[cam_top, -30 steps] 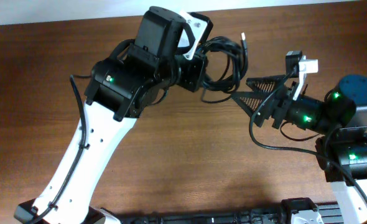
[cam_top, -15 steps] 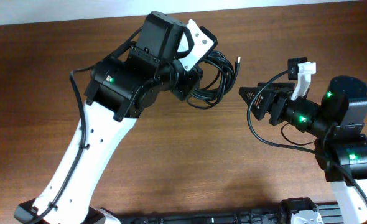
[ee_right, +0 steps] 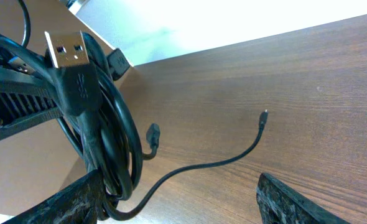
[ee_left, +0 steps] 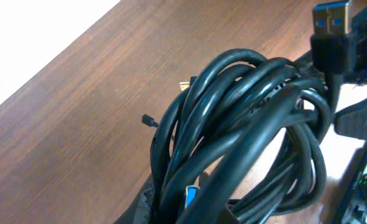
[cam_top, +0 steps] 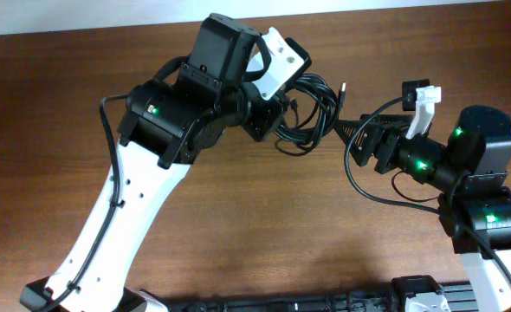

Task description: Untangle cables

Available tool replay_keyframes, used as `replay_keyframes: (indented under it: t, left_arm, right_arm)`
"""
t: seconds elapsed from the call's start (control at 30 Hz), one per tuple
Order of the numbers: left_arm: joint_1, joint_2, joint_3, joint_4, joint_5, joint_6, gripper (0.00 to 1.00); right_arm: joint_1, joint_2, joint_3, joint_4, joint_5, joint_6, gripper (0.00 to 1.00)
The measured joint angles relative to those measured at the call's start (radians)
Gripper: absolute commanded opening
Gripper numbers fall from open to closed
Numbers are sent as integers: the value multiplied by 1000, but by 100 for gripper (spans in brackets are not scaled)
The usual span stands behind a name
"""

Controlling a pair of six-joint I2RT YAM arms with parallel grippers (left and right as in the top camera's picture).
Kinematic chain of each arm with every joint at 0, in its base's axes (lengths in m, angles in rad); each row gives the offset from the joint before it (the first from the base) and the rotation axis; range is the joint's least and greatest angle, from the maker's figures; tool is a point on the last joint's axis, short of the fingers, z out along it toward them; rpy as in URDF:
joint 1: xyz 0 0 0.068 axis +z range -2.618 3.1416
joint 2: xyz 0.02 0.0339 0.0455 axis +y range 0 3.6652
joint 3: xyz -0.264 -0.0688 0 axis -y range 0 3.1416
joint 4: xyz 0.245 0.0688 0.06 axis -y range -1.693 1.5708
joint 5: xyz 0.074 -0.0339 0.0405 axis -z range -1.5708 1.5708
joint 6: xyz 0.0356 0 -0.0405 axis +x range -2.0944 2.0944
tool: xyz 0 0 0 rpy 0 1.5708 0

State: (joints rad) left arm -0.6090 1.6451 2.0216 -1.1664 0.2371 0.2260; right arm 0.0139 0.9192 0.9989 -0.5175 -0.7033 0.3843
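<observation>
The cables (cam_top: 312, 111) are a bundle of black cords looped together, hanging above the brown table. My left gripper (cam_top: 273, 117) is shut on the bundle's left side, and the loops (ee_left: 246, 124) fan out from its jaws (ee_left: 190, 208). A silver and blue USB plug (ee_right: 68, 50) sticks up from the bundle's right side. My right gripper (cam_top: 349, 132) points left at the bundle and stands open (ee_right: 180, 199). Its left finger (ee_right: 71, 199) touches the loops (ee_right: 106, 130), and the other finger (ee_right: 289, 199) is far off. One thin cord end (ee_right: 221, 163) trails loose between the fingers.
The table's far edge (cam_top: 394, 12) runs close behind the bundle, with white floor beyond it. The right arm's base (cam_top: 489, 217) stands at the right. Dark equipment (cam_top: 325, 303) lines the near edge.
My right gripper pulled back from the bundle and narrowed slightly. My left gripper then carried the cables to the right until they met the right gripper's fingertips.
</observation>
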Motion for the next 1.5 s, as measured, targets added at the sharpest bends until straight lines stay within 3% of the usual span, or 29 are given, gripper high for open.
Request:
replay_keyframes:
  t: [0.57,0.9,1.23,1.5]
  left_arm:
    - [0,-1,0,4,194,98,0]
    - [-2,-47,0,4,235,146,0]
    - [-7,-58,0,14,214,153,0]
    - [-7,-80,0,19,93,101,0]
  right_arm:
    - [0,-7,0,-58,76,-1,77]
    - [2,-15,7,-75,79,-3,77]
    - [4,-17,12,-82,85,-3,77]
    - [3,-9,13,-108,169,-2,77]
